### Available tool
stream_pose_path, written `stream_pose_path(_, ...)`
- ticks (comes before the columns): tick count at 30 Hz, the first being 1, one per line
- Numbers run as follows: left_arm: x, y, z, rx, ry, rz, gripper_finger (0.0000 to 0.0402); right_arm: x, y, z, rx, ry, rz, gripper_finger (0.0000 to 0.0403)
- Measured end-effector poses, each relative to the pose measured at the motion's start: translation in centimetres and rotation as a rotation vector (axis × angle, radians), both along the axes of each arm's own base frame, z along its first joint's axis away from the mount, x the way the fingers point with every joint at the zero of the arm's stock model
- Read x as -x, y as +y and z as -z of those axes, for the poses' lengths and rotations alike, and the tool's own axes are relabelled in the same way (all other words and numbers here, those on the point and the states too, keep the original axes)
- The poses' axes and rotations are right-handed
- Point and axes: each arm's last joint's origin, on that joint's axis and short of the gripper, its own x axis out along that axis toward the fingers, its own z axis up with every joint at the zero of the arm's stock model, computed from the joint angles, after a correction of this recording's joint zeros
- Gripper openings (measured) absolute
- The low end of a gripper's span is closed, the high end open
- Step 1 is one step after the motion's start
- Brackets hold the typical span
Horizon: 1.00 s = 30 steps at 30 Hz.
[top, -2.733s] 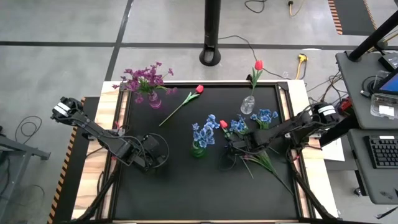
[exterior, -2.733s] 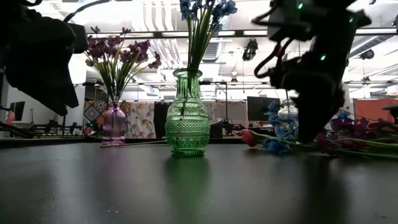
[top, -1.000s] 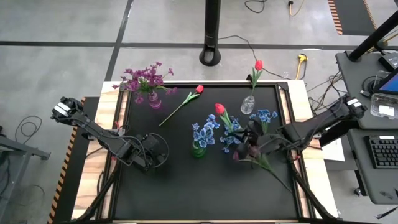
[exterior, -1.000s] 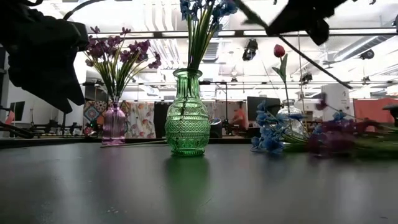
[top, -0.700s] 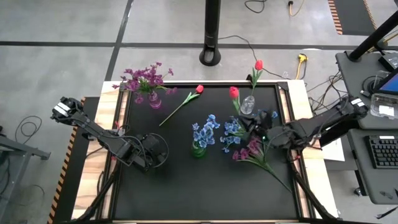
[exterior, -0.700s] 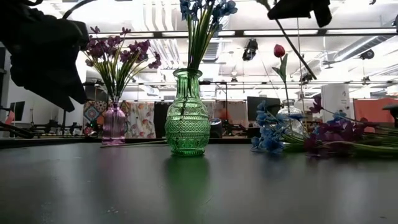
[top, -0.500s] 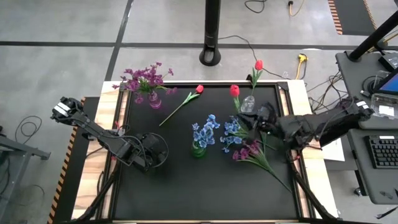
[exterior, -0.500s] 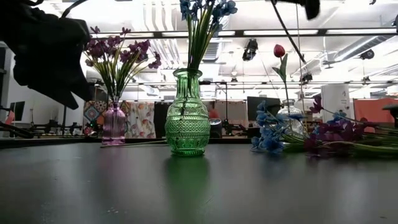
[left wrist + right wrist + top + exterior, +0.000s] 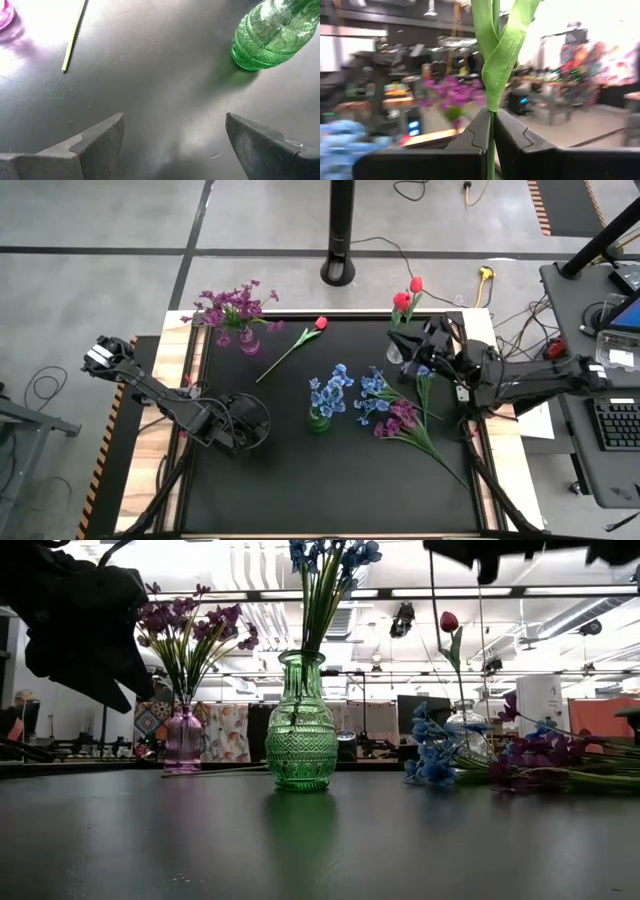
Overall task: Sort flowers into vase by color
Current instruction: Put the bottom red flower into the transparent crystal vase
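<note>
High view: right gripper (image 9: 428,352) clamps a red tulip (image 9: 401,301) beside the clear vase (image 9: 396,352), which already holds one red flower. Left gripper (image 9: 240,430) idles, jaws apart, low on the worktop (image 9: 300,470).
Low view: stem hangs nearly plumb.
Right wrist view: stem pinched; centre its tip over the neck, lower straight, then release.

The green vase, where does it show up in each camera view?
High view: green vase at table centre, under blue flowers.
Low view: left of centre, upright, blue flowers in it.
Left wrist view: upper right corner.
Right wrist view: not in it.
Shared landmark: the pink vase.
</note>
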Motion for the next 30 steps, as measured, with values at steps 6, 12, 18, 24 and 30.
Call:
stream_pose_path(6, 0.0, 0.0, 0.0, 0.003, -0.006, 0.000, 0.0330, 1.1, -1.6, 2.5, 0.056, -0.083, 0.132, 0.0013)
stream_pose_path(12, 0.0, 0.0, 0.0, 0.003, -0.005, 0.000, 0.0330, 2.3, -2.3, 3.8, 0.038, -0.072, 0.467, 0.0013)
stream_pose_path(18, 0.0, 0.0, 0.0, 0.002, -0.005, 0.000, 0.0330, 2.3, -2.4, 3.9, 0.074, -0.015, 0.523, 0.0013)
stream_pose_path(24, 0.0, 0.0, 0.0, 0.002, -0.005, 0.000, 0.0330, 2.4, -3.4, 4.2, 0.069, -0.002, 0.583, 0.0013)
stream_pose_path(30, 0.0, 0.0, 0.0, 0.002, -0.004, 0.001, 0.0330, 2.3, -5.0, 4.8, 0.025, -0.020, 0.613, 0.0013)
